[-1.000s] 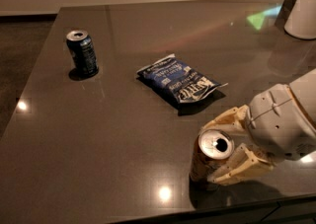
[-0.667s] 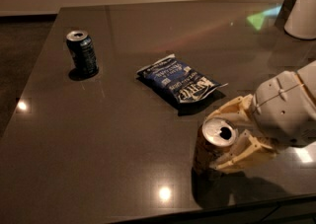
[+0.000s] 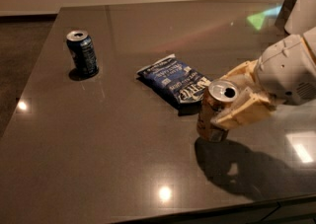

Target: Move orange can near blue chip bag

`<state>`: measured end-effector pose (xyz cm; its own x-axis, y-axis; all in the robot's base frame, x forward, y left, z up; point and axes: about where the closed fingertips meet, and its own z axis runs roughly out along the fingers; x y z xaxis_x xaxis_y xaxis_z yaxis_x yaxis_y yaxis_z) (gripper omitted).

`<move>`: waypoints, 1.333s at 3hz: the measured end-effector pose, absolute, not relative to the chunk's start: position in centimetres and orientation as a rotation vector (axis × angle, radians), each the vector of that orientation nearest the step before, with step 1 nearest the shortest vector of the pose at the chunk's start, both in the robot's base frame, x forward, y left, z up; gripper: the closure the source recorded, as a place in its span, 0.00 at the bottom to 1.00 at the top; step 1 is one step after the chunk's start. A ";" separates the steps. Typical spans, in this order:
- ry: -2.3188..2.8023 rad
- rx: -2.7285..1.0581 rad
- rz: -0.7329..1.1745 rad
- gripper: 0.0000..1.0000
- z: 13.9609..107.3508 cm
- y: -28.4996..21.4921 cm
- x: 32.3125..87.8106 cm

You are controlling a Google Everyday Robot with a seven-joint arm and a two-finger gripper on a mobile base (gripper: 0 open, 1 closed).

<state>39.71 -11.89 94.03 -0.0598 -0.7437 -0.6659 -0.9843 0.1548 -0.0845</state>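
Observation:
The orange can is held tilted a little above the dark table, its silver top facing up and slightly right. My gripper reaches in from the right and is shut on the can, with one cream finger behind it and one in front. The blue chip bag lies flat on the table just up and left of the can, its near corner close beside the can's top. The can's shadow falls on the table below it.
A dark blue can stands upright at the table's far left. A white object stands at the back right corner. The table's front edge runs close below the can's shadow.
My gripper has lifted the orange can off the table and carried it up and back, closer to the blue chip bag. The bag and the dark blue can have not moved.

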 end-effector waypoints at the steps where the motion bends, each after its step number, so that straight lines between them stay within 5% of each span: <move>1: 1.905 -1.559 0.527 1.00 93.8 -12.4 43.0; 2: 1.945 -1.493 0.532 1.00 92.9 -12.8 45.4; 4: 1.990 -1.430 0.525 0.65 91.4 -13.6 47.5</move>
